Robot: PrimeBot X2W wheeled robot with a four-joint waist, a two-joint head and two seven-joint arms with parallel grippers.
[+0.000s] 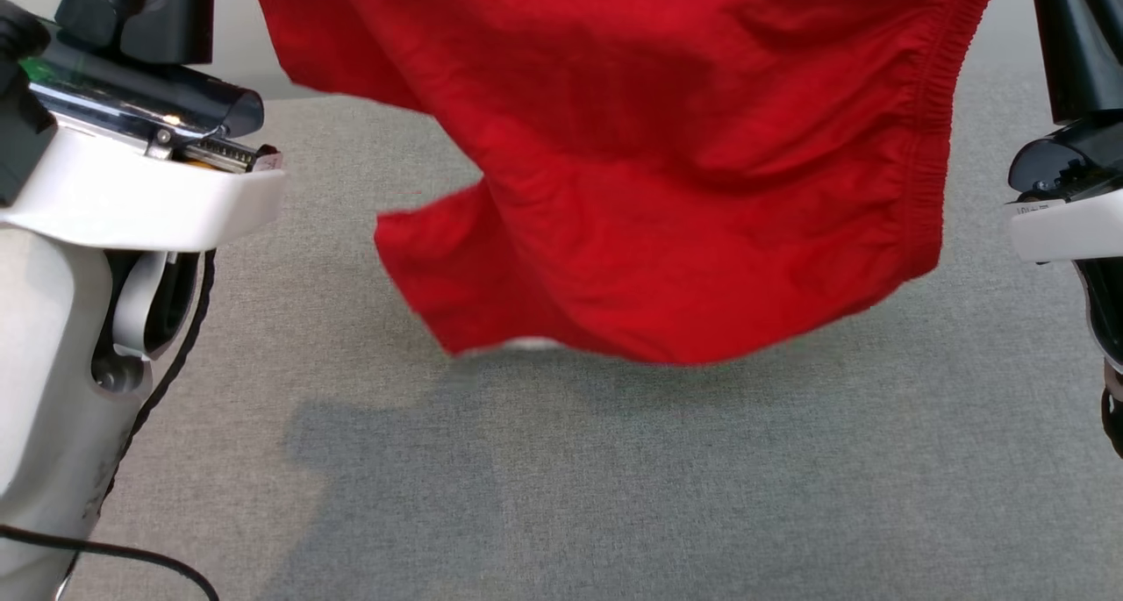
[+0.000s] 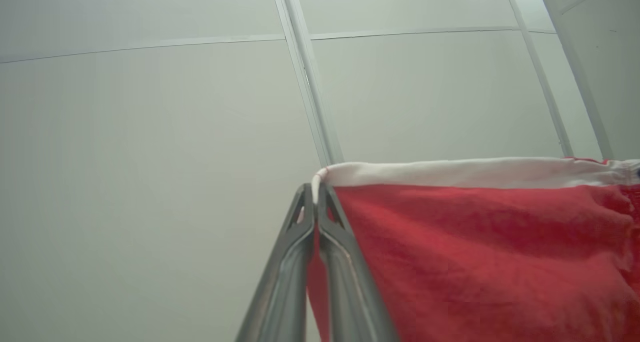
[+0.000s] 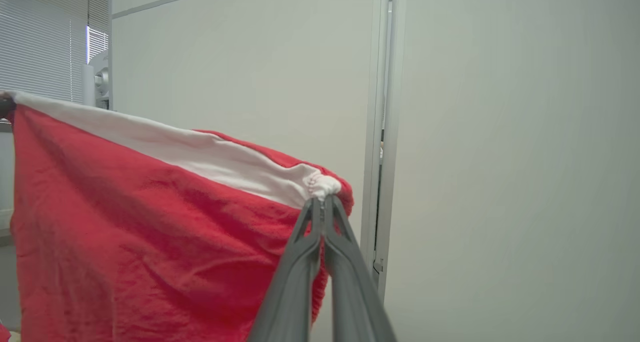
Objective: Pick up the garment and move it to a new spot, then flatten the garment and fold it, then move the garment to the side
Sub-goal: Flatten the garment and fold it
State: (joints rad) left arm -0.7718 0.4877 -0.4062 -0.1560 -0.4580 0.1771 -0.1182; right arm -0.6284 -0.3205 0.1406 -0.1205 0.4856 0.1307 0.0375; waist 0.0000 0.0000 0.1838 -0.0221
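The garment [image 1: 667, 171] is red cloth with a white band along its top edge. It hangs spread in the air above the grey table [image 1: 614, 478], its lower hem loose and clear of the surface. In the left wrist view my left gripper [image 2: 316, 192] is shut on one top corner of the garment [image 2: 475, 252], right at the white band. In the right wrist view my right gripper [image 3: 322, 202] is shut on the other top corner of the garment [image 3: 150, 222], where the band bunches. Both arms' bodies flank the cloth in the head view.
My left forearm [image 1: 79, 320] with its black cable fills the head view's left side; the right wrist housing [image 1: 1066, 215] sits at the right edge. Pale wall panels [image 2: 150, 157] stand behind the cloth. A window blind [image 3: 45, 37] shows at the far left.
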